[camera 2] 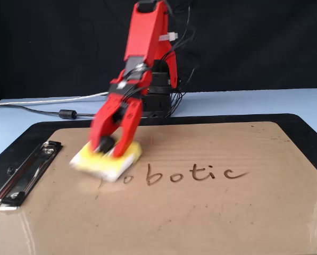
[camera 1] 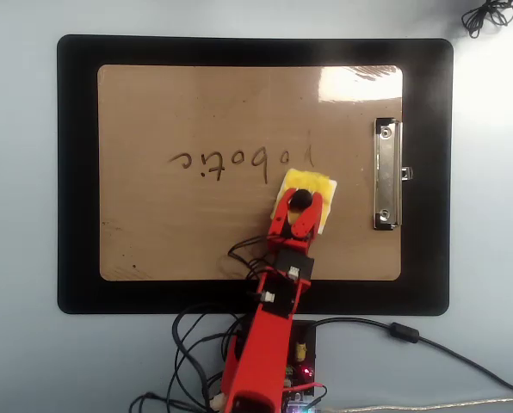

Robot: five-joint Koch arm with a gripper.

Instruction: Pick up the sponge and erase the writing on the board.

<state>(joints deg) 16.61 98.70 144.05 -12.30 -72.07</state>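
The yellow sponge [camera 1: 322, 184] lies on the tan board [camera 1: 170, 232], just below the right end of the writing [camera 1: 239, 163] in the overhead view, between the letters and the arm's base. My red gripper [camera 1: 299, 201] is shut on the sponge's black knob [camera 1: 298, 199]. In the fixed view the sponge [camera 2: 101, 165] is motion-blurred and slightly tilted, left of the writing [camera 2: 190, 174], with the gripper [camera 2: 110, 146] clamped on top of it. All the dark cursive letters show on the board [camera 2: 211, 218], the first one faint.
The board rests on a larger black mat [camera 1: 77, 172] on a pale blue table. A silver clip [camera 1: 387, 175] sits at the board's right short edge, seen at the left in the fixed view as the clip [camera 2: 21, 175]. Cables [camera 1: 196, 353] bunch around the arm's base.
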